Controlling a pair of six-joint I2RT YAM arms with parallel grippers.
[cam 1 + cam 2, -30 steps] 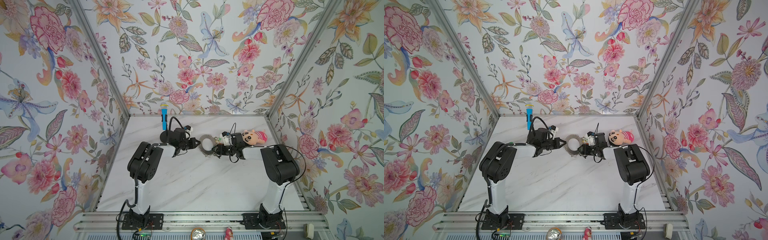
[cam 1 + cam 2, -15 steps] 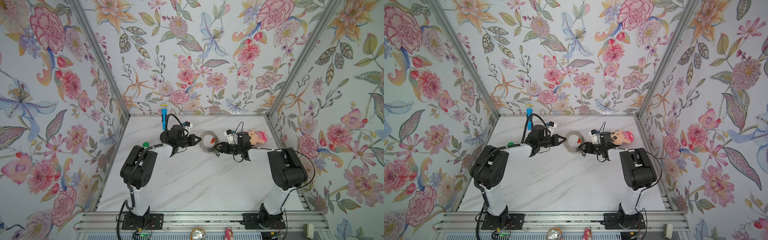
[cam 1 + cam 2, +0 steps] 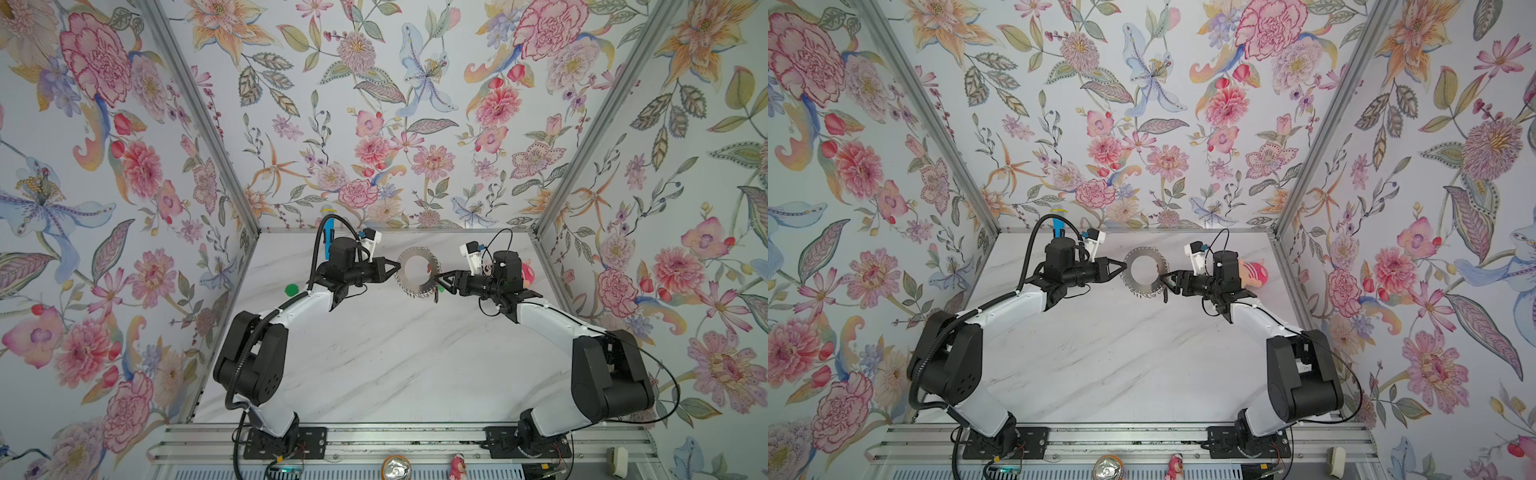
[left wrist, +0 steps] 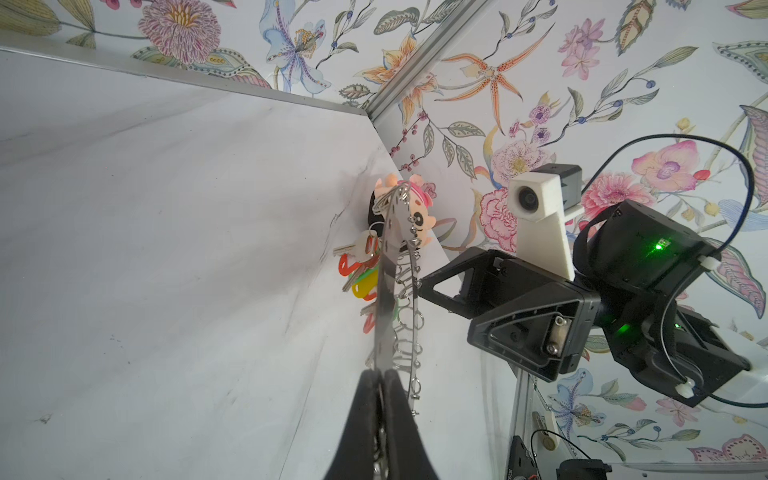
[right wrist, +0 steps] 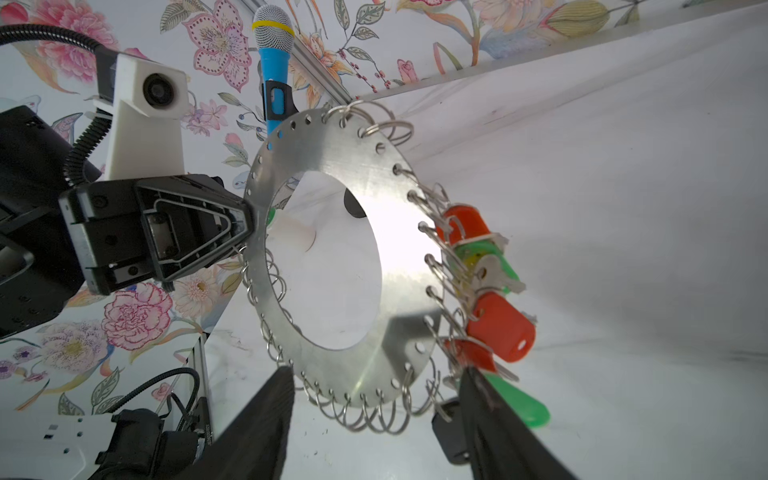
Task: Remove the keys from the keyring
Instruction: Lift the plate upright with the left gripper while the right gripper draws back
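The one piece of writing in sight is a line of print on a black base plate in the left wrist view, and it is too small to read. The key tags show plain colour on the faces that can be seen.

The keyring hangs in the air above the marble table, between the two arms and toward the back wall. The left gripper is closed hard on the disc's rim. In the left wrist view its fingers pinch the plate edge-on, and in the right wrist view the same tip bites the rim of the keyring on a stretch bare of loops.

The keys cluster on the far side of the disc from that grip: orange-red, green and yellow tags, with a black one low down (half hidden behind a finger).

The right gripper stands with its fingers well apart, both on the same side of the disc, by the looped rim. One finger lies on the disc's near face, and the other finger lies on that side too, in front of the lowest red and green tags. I cannot tell whether it touches them.

A blue toy microphone stands at the back wall, and a plush doll lies behind the right wrist.
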